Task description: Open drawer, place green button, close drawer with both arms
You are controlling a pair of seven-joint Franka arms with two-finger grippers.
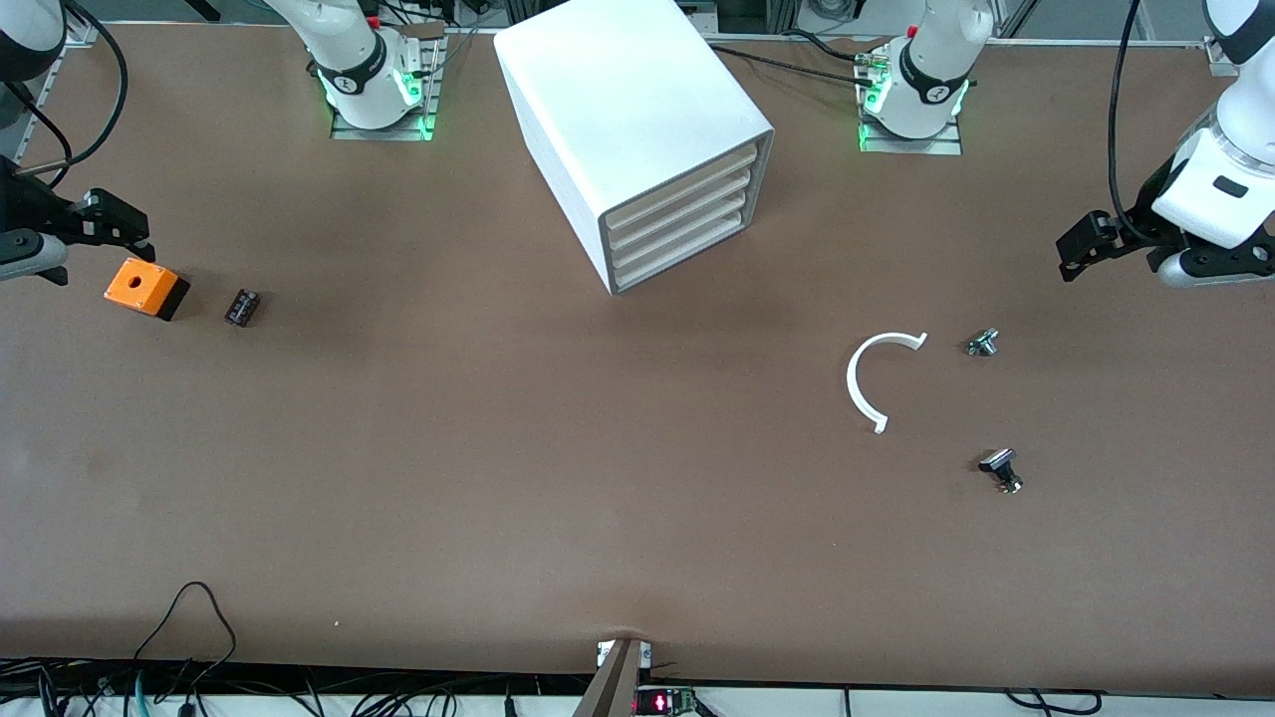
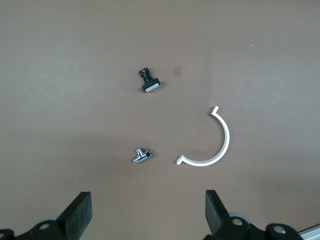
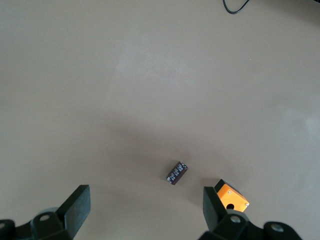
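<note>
The white cabinet (image 1: pixel 637 119) stands at the table's middle near the robot bases. Its four cream-fronted drawers are all shut; the drawer (image 1: pixel 679 259) is the lowest. The button (image 1: pixel 983 343), small with a greenish tint, lies toward the left arm's end; it also shows in the left wrist view (image 2: pixel 141 156). My left gripper (image 1: pixel 1074 255) hangs open and empty in the air over the table's left-arm end, apart from the button (image 2: pixel 147 215). My right gripper (image 1: pixel 134 234) is open and empty over the right arm's end, high above the table.
A black-capped silver-stemmed button (image 1: pixel 1000 468) (image 2: pixel 149 84) lies nearer the front camera than the green one. A white C-shaped ring (image 1: pixel 865 383) (image 2: pixel 216 148) lies beside them. An orange box with a hole (image 1: pixel 146 288) (image 3: pixel 231 197) and a small dark block (image 1: pixel 242 307) (image 3: pixel 177 173) lie at the right arm's end.
</note>
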